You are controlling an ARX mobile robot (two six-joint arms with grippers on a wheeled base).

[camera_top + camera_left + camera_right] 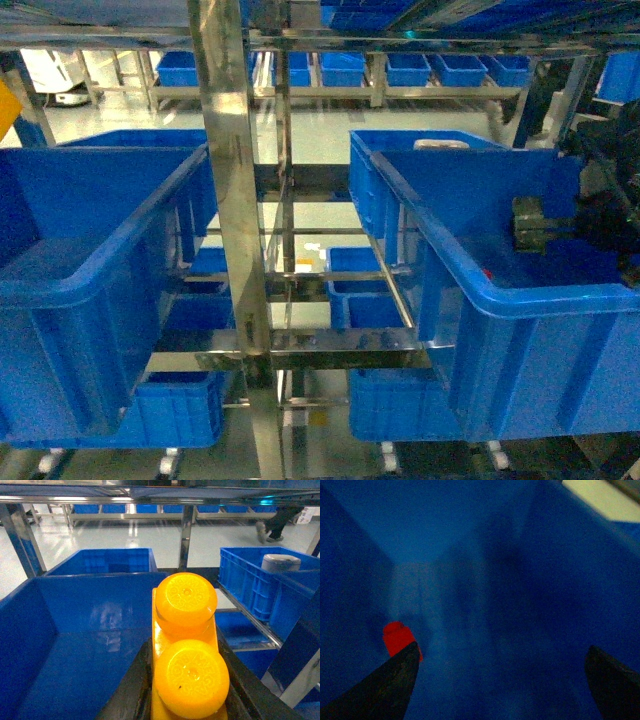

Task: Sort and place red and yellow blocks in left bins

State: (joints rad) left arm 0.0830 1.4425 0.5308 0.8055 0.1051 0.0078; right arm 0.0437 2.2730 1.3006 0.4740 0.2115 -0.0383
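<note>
The yellow block (186, 600), orange-yellow with two round studs, is clamped between the black fingers (132, 690) of my left gripper (185, 641), which is shut on it above the floor of a large deep blue bin (75, 610). In the head view only an orange-yellow sliver (6, 108) shows at the far left, above that left bin (95, 265). My right gripper (502, 647) is open, low inside the other large blue bin (520, 300). The small red block (396, 636) lies on that bin's floor, just beyond the left fingertip, and is a red speck (487, 272) in the head view.
A steel rack upright (235, 200) stands between the two large bins. Smaller blue crates (365, 290) sit on lower shelves and a row of them (400, 68) lines the far rack. A blue crate holding a white cylinder (280, 562) is to the right. My right arm reaches in at the right.
</note>
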